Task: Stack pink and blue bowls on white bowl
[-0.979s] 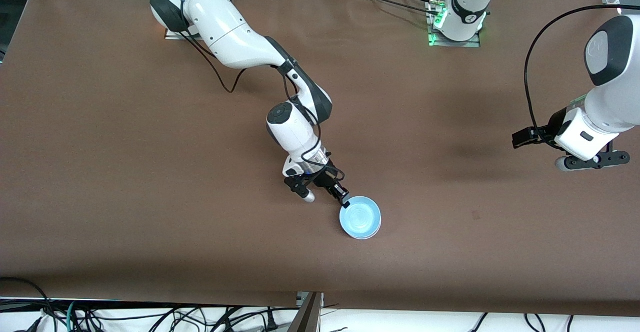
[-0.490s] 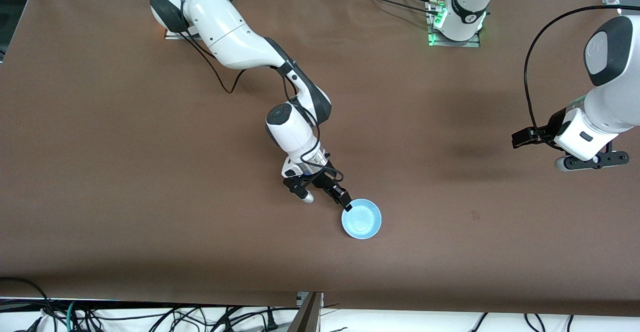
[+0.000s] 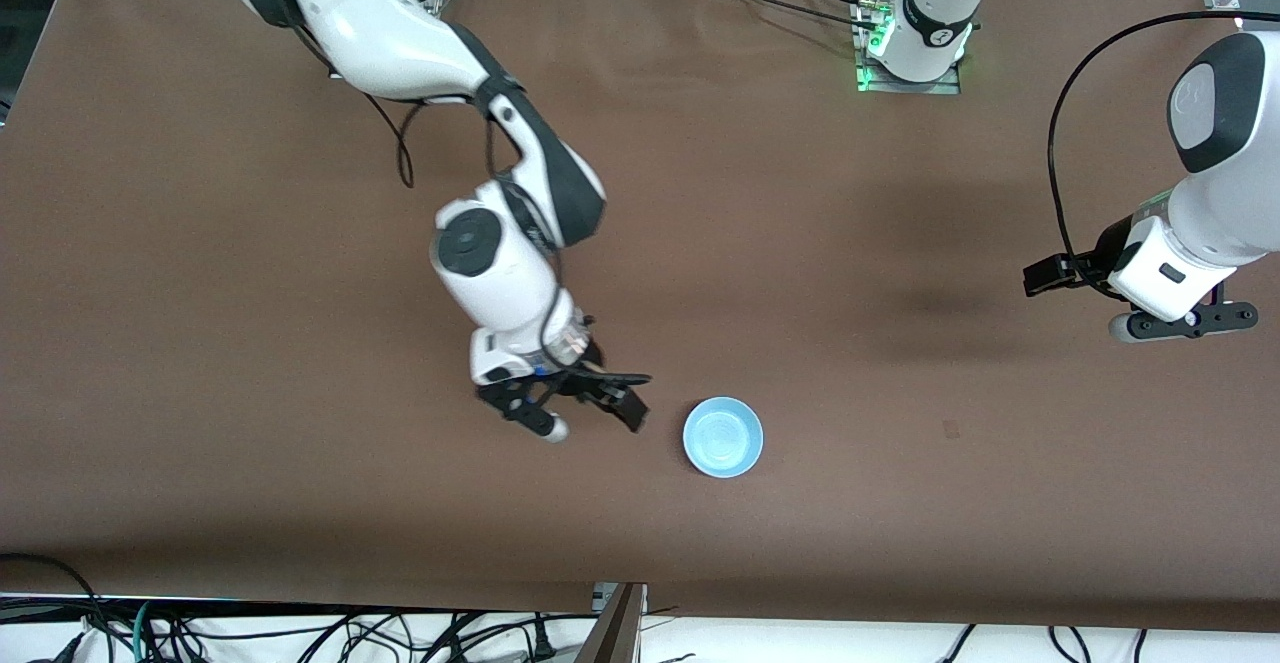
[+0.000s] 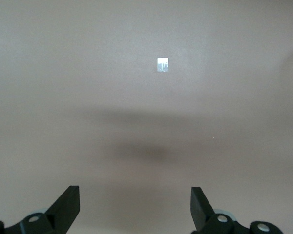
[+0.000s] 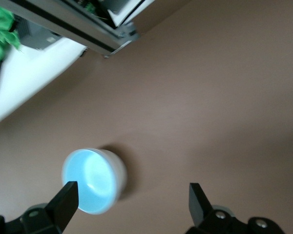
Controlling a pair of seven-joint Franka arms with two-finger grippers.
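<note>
The blue bowl (image 3: 722, 436) sits on the brown surface (image 3: 250, 293) a little below and to the side of the centre of the front view, toward the lower edge. Only its sky-blue inside and rim show from above. In the right wrist view, low in the frame, the blue bowl (image 5: 94, 180) has a pale, whitish outer wall under the blue rim, but whether that wall belongs to the white bowl or to the pink one nested beneath cannot be told; no pink shows in any view.

The right hand (image 3: 585, 415) hangs over bare surface just beside the bowl, on the side toward the right arm's end, apart from it and empty. Its fingers (image 5: 64, 201) stand wide at the bottom corners of the right wrist view, their bases cut off by the frame edge. In that view's upper corner, a metal frame rail (image 5: 83, 36) and a blurred green object (image 5: 0, 34) are too indistinct to identify.

The left hand (image 3: 1180, 321) waits at the edge of the front view, toward the left arm's end, well apart from the bowl. Its fingers (image 4: 67, 204) are spread wide over bare surface, holding nothing. A small pale square mark (image 4: 162, 64) lies on the surface in the upper middle of the left wrist view; what it is cannot be made out.
</note>
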